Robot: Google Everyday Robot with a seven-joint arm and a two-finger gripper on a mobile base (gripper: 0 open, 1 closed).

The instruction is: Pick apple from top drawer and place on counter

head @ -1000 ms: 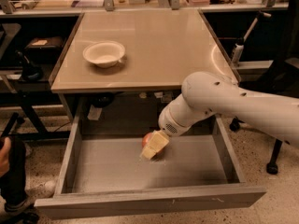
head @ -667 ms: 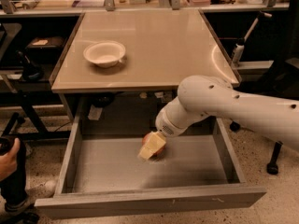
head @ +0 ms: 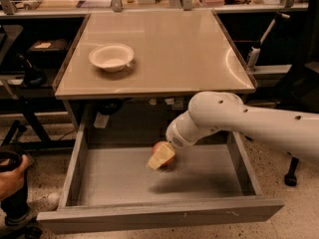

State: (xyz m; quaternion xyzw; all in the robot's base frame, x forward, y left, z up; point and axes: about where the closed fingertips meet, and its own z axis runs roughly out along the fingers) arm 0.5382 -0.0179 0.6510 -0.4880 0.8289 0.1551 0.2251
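Note:
The top drawer (head: 159, 216) is pulled wide open under the counter (head: 174, 49). The apple (head: 158, 147), small and red-orange, lies on the drawer floor near the back, right of the middle. My gripper (head: 161, 158), with pale yellow tips, hangs from the white arm (head: 239, 121) that reaches in from the right. It is down inside the drawer, right at the apple, and covers the apple's front. Only the apple's top and left and right edges show behind it.
A white bowl (head: 111, 57) sits on the counter's left part. A person's hand (head: 11, 172) holding a dark object is at the left edge beside the drawer. Dark shelving and a chair base (head: 290, 178) flank the table.
The gripper has shifted slightly left and down inside the drawer, onto the apple. The drawer and the bowl have not moved.

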